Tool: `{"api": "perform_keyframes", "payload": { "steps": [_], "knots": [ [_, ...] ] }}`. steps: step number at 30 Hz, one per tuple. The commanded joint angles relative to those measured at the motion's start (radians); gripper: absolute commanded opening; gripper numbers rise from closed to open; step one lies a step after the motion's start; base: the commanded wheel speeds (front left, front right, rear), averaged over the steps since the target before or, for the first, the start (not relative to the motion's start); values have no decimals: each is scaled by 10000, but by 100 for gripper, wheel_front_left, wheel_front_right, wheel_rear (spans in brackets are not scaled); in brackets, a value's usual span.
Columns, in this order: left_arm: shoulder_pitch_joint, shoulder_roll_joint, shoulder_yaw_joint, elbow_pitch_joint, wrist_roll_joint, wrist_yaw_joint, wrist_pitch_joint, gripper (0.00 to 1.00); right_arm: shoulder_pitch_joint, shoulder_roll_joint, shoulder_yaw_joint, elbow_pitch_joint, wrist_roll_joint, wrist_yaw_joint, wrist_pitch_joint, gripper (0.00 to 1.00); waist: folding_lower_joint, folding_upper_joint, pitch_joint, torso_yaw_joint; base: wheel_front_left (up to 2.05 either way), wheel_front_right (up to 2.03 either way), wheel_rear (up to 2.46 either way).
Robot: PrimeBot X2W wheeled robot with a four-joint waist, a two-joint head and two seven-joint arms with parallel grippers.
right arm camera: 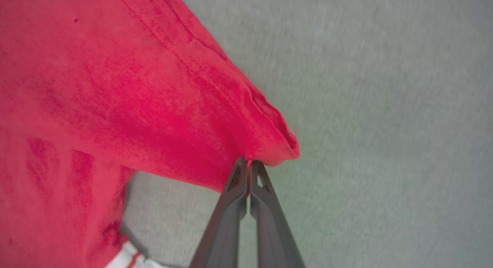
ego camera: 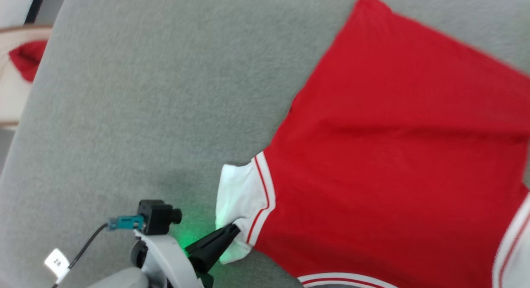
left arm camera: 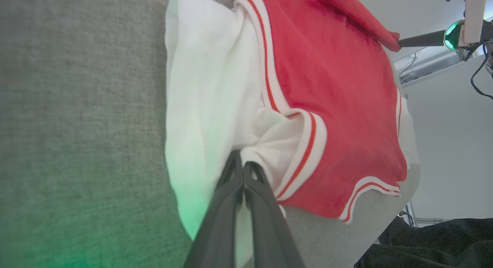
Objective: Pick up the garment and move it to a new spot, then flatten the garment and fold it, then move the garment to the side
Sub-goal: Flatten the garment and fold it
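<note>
Grey surface (ego camera: 145, 93): left end effector (ego camera: 234, 229) clamps garment (ego camera: 393, 155) sleeve, right end effector (right arm camera: 249, 161) clamps edge.

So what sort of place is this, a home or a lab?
Probably an indoor robot test room: a grey fabric-covered work surface carrying the garment, plain pale walls with loose cables, and another red cloth on a pale table beside it.

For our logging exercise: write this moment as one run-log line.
garment: mostly spread on grey surface | left gripper: shut on its white sleeve | right gripper: shut on a red corner
</note>
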Motion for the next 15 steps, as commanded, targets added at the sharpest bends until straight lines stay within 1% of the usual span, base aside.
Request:
{"api": "perform_keyframes", "payload": {
  "steps": [1,4,7,11,15],
  "knots": [
    [179,124,16,-11,-56,110,-46,0,610,-141,-166,-238,256,-11,57,0,0,-1,-795,-734,0,0,0],
    [391,323,53,-160,-133,236,-97,0,2108,-366,-494,-982,785,-11,234,0,0,-1,-1072,-957,0,0,0],
    [555,522,81,-316,-180,384,-148,0,3661,-507,-776,-1833,1021,-9,416,0,0,-1,-1267,-1169,0,0,0],
    [721,749,146,-527,-205,587,-181,0,5610,-190,-1214,-2900,1224,-9,610,0,0,-1,-1408,-1419,0,0,0],
    [819,908,192,-749,-228,744,-218,0,7220,212,-1321,-3839,1139,-9,890,0,0,-1,-1456,-1604,0,0,0]
  ]
}}
